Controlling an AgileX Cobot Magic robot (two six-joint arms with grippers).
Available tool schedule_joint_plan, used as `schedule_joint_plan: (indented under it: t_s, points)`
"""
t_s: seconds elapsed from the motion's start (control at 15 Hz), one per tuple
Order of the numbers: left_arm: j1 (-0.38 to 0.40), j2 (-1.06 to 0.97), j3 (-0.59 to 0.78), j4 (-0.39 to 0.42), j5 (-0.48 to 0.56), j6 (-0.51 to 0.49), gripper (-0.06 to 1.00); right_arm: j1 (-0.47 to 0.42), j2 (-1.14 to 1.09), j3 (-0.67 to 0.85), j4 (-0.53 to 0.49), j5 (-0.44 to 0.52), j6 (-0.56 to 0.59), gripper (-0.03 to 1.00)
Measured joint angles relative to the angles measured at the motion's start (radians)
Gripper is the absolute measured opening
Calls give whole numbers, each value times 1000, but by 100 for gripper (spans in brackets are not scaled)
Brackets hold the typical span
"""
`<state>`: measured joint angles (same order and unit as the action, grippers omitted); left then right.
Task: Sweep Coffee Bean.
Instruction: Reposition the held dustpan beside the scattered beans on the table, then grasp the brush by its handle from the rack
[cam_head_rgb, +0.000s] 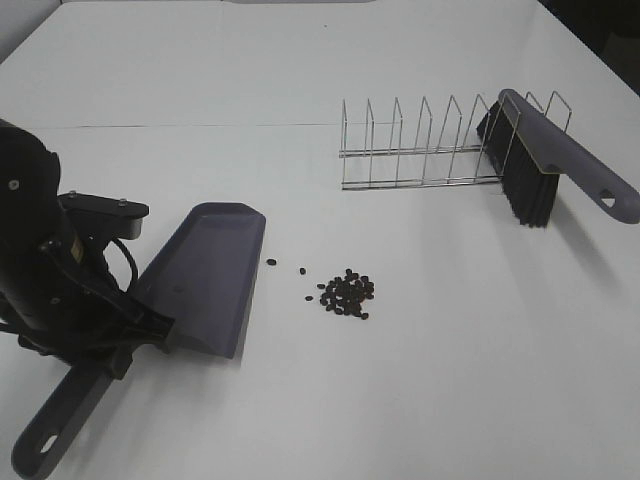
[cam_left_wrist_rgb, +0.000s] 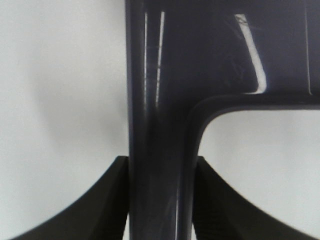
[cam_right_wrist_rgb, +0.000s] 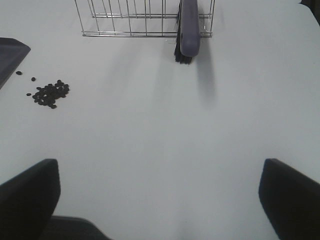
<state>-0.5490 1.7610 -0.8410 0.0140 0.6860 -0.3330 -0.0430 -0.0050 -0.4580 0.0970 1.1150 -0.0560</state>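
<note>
A loose cluster of dark coffee beans (cam_head_rgb: 347, 293) lies on the white table, with two stray beans toward the dustpan; it also shows in the right wrist view (cam_right_wrist_rgb: 50, 93). A grey-purple dustpan (cam_head_rgb: 205, 275) rests on the table left of the beans, its lip facing them. My left gripper (cam_head_rgb: 125, 335) is shut on the dustpan's handle (cam_left_wrist_rgb: 160, 170), fingers (cam_left_wrist_rgb: 117, 200) on both sides. A grey brush (cam_head_rgb: 545, 160) with black bristles leans in the wire rack (cam_head_rgb: 420, 145). My right gripper (cam_right_wrist_rgb: 160, 200) is open and empty, out of the exterior high view.
The wire rack (cam_right_wrist_rgb: 140, 17) stands at the back right with the brush (cam_right_wrist_rgb: 187, 30) at its right end. The dustpan's corner (cam_right_wrist_rgb: 11, 52) shows in the right wrist view. The table (cam_head_rgb: 400, 400) is white.
</note>
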Motion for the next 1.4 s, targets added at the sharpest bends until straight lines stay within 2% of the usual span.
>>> schedule_joint_plan:
  t_s: [0.47, 0.67, 1.07, 1.4]
  points:
    - [0, 0, 0, 11, -23, -3, 31, 0, 7, 0, 0, -1, 0, 98]
    - [0, 0, 0, 11, -26, -4, 31, 0, 261, -86, 4, -2, 0, 98]
    - [0, 0, 0, 11, -28, -28, 31, 0, 727, -360, 30, -9, -12, 98]
    - [0, 0, 0, 3, -37, -28, 31, 0, 1217, -615, 35, -2, -82, 98]
